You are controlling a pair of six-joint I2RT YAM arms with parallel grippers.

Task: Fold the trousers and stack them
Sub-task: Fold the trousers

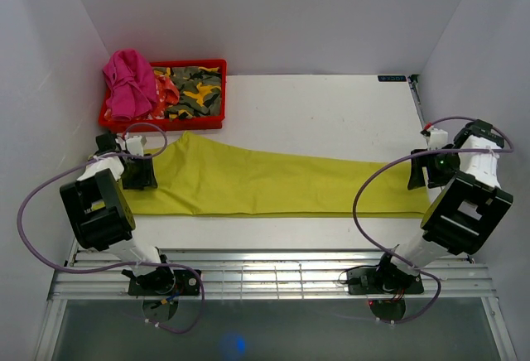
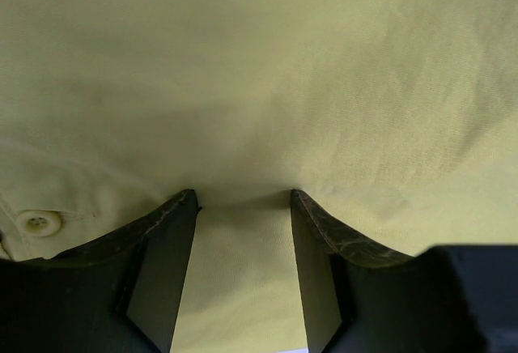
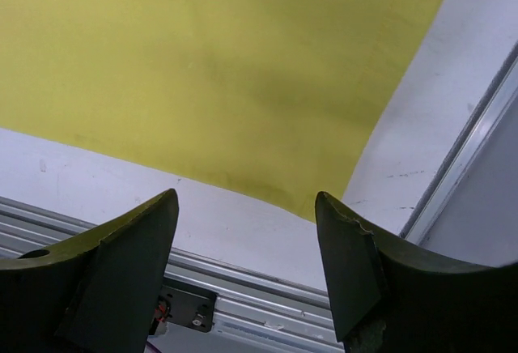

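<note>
A white worktop [image 1: 331, 113] was seen, boxed in by plain white walls [image 1: 273, 13] at the back and both sides. A ribbed metal rail [image 1: 273, 274] ran along the near edge, w/ both arm bases fixed on it. A red tray [image 1: 217, 64] was set at the back-left corner, w/ a pink cloth [image 1: 128, 84] heaped over its left rim and a camo cloth [image 1: 195, 92] inside.

The trousers [image 1: 265, 183] were laid flat across the worktop, folded lengthwise. The wide waist end lay at the left, just in front of the tray, and the narrow leg end reached nearly to the right edge.

The left fingers [image 1: 139, 172] were lowered onto the waist end. In the left wrist view they were held apart, tips down on the cloth, w/ a flat strip of cloth between them; nothing was clamped. A pale button [image 2: 38, 222] was seen just left of them.

The right fingers [image 1: 421, 175] were held at the leg end, by the hem's near corner. They were spread wide w/ nothing between them. The tips were held above the worktop, not touching it.

From the top, part of the waist was covered by the left arm and the hem's end by the right arm. The tray's contents were only partly made out under the pink cloth.
</note>
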